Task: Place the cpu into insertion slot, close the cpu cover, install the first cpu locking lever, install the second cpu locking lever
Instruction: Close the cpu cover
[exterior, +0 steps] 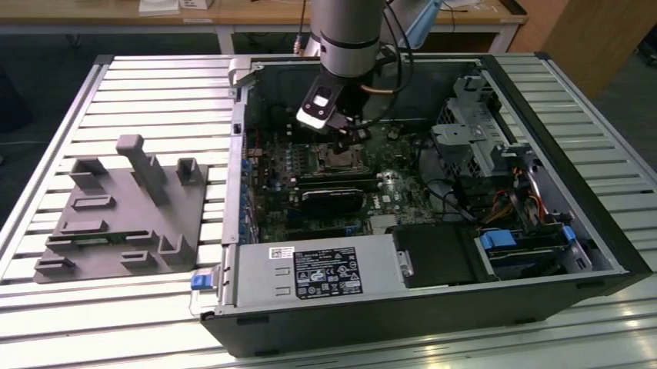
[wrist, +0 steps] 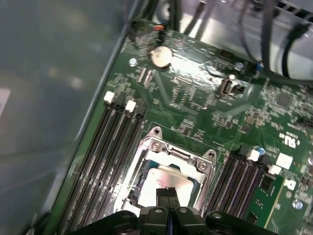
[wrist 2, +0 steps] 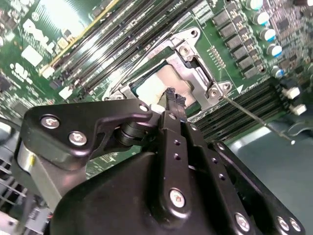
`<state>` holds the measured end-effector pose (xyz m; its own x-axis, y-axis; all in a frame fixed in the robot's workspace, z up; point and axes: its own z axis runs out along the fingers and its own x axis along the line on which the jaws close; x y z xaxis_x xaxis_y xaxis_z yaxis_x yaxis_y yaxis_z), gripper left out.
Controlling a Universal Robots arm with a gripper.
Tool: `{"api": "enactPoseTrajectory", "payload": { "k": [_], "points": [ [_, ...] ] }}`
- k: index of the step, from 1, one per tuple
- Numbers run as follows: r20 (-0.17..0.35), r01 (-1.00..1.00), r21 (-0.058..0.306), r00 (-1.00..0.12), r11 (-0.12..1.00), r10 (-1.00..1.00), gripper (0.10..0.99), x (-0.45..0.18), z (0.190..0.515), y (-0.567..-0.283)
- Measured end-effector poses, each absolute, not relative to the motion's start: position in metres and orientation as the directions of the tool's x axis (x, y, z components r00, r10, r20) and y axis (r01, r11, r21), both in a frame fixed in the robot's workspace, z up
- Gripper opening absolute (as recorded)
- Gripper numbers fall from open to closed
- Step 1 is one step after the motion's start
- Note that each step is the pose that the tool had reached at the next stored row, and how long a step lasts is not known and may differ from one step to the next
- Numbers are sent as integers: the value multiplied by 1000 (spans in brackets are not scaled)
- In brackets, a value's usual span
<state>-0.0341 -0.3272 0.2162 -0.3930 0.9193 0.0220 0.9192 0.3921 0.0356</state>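
Slatted table (exterior: 134, 84), open computer case (exterior: 411, 315), grey fixture (exterior: 123, 215)

A slatted metal table (exterior: 154, 100) fronts wooden desks (exterior: 257, 14).

We see the cpu (wrist: 164, 177), flat and pale silvery-tan, seated in the insertion slot (exterior: 337, 159) on the green board. The cpu cover (wrist: 171, 152), a thin silver frame, lies down over it, and the chip's face shows through its square window.
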Motion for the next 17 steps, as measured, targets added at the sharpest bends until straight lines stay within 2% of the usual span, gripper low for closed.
{"api": "enactPoseTrajectory", "payload": {
  "k": [17],
  "points": [
    [22,756,36,-655,654,755,106,-34,216,-327]
  ]
}}
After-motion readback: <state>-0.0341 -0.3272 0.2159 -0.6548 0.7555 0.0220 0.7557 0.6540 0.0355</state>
